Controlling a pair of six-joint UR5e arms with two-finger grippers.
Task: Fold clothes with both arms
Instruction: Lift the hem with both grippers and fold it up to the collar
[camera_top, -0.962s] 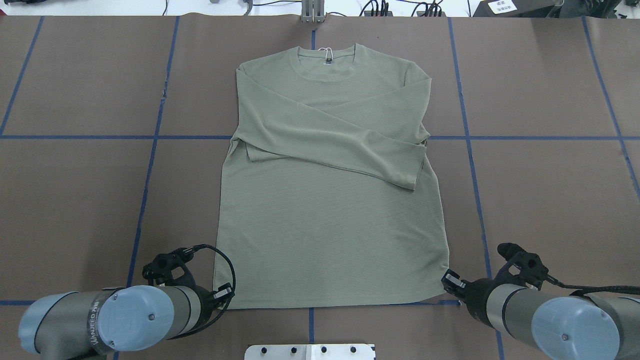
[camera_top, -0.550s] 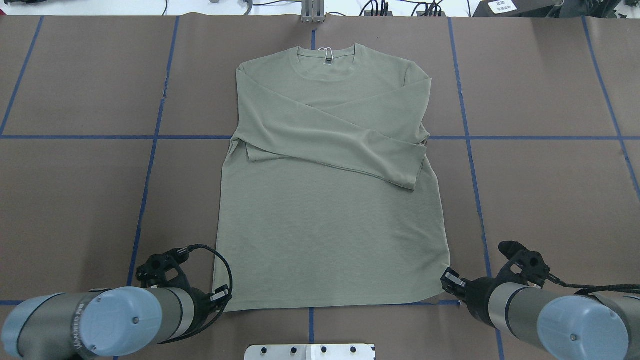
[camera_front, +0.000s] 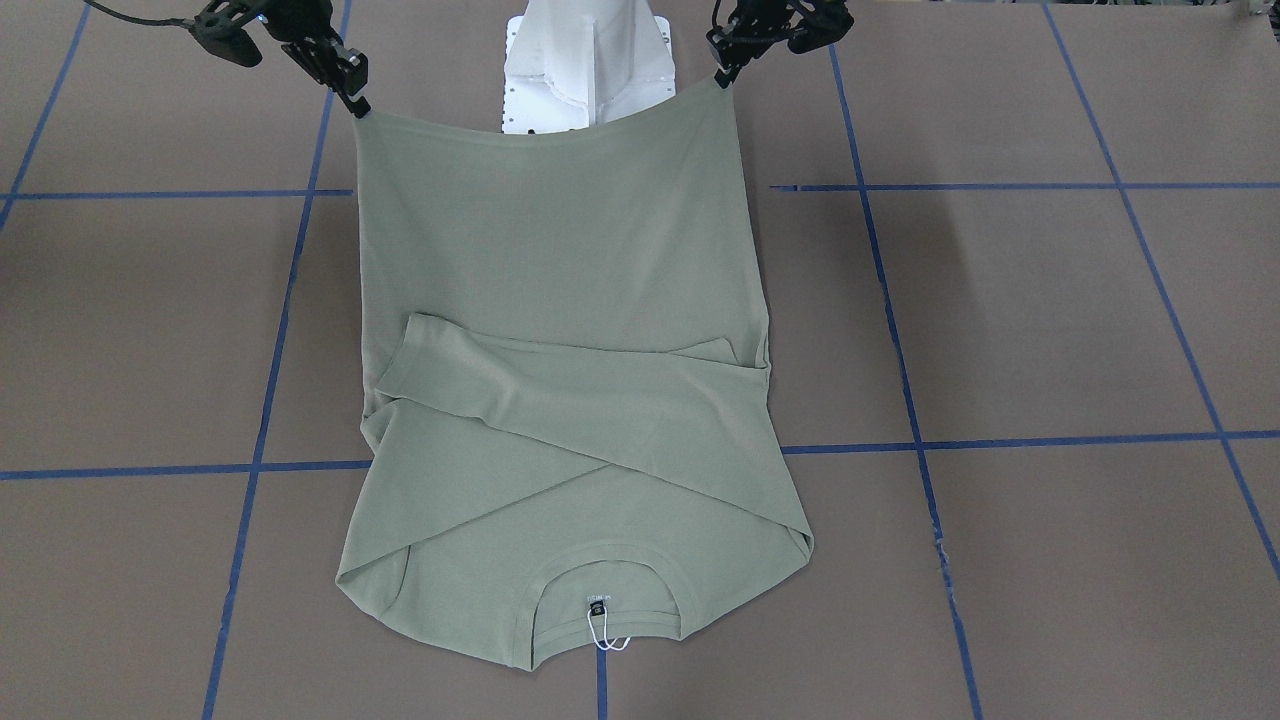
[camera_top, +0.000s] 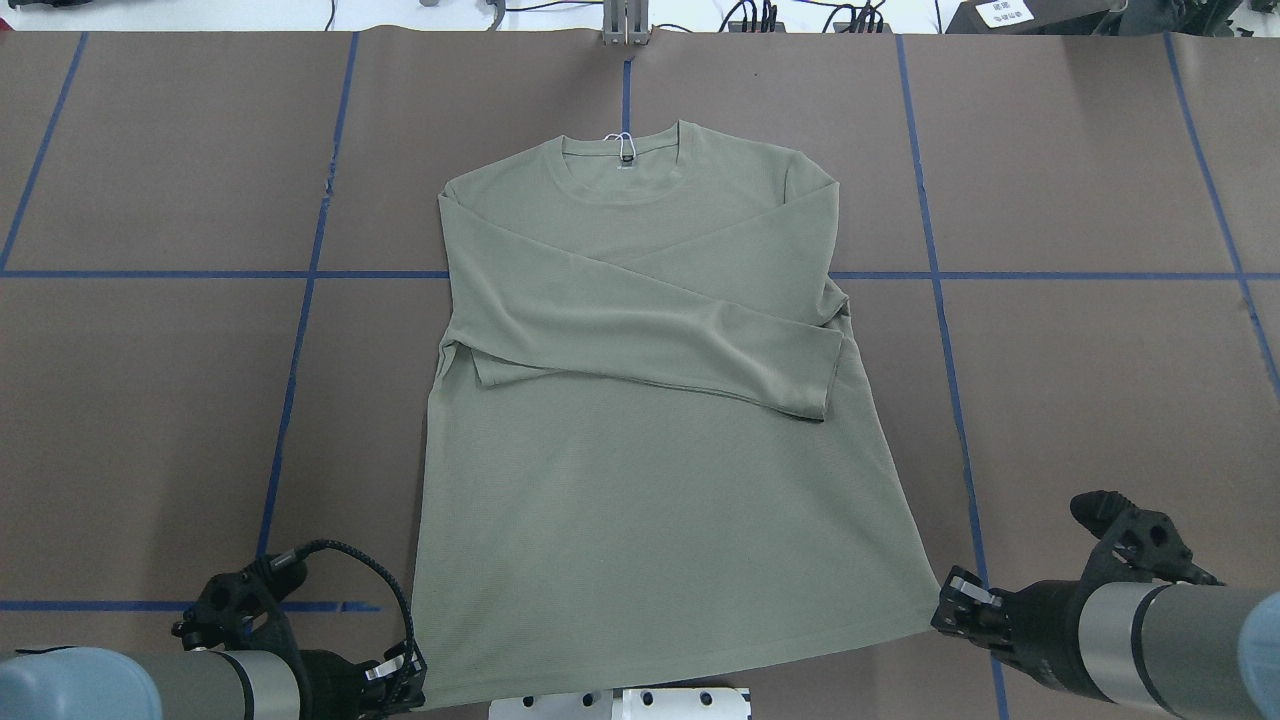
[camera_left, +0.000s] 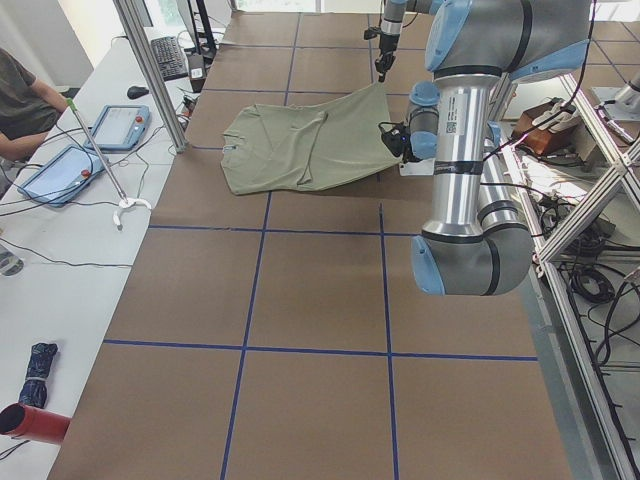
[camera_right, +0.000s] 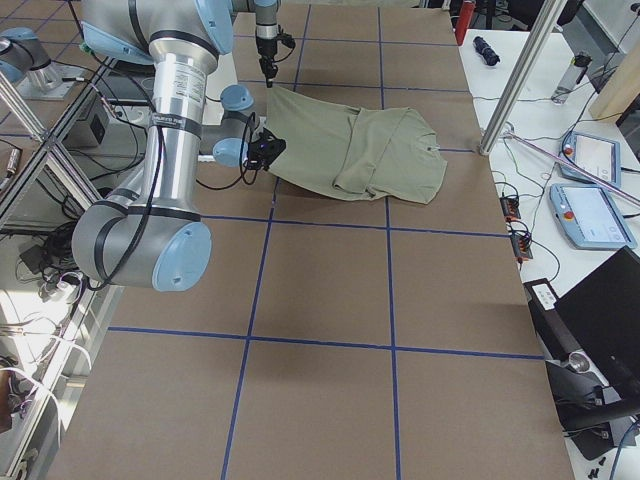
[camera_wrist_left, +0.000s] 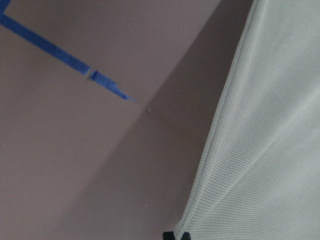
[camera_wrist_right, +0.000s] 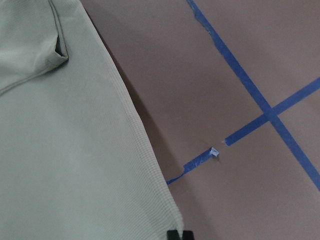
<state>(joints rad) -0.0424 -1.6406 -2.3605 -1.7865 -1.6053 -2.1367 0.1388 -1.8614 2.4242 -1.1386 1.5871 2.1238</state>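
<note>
The sage-green long-sleeved shirt (camera_top: 640, 450) lies front up on the brown table, both sleeves folded across the chest, neck label (camera_top: 622, 150) at the far end. My left gripper (camera_top: 405, 675) is shut on the hem's left corner. My right gripper (camera_top: 945, 605) is shut on the hem's right corner. The hem sags between them, raised off the table over the base. In the front-facing view the shirt (camera_front: 560, 300) stretches from the left gripper (camera_front: 722, 72) to the right gripper (camera_front: 357, 103). Each wrist view shows the shirt's side edge (camera_wrist_left: 260, 150) (camera_wrist_right: 65, 150) running to the shut fingertips.
The white pedestal base (camera_front: 585, 70) sits under the raised hem; its plate (camera_top: 620, 702) shows at the near edge. Blue tape lines (camera_top: 300, 330) grid the table (camera_top: 1100, 400). A metal post (camera_top: 626, 25) stands at the far edge. Tablets and cables lie on the side desk (camera_left: 70, 160).
Both grippers have drawn back toward the robot's base with the hem corners. The whole shirt has slid toward the robot and slightly left, and the hem has risen.
</note>
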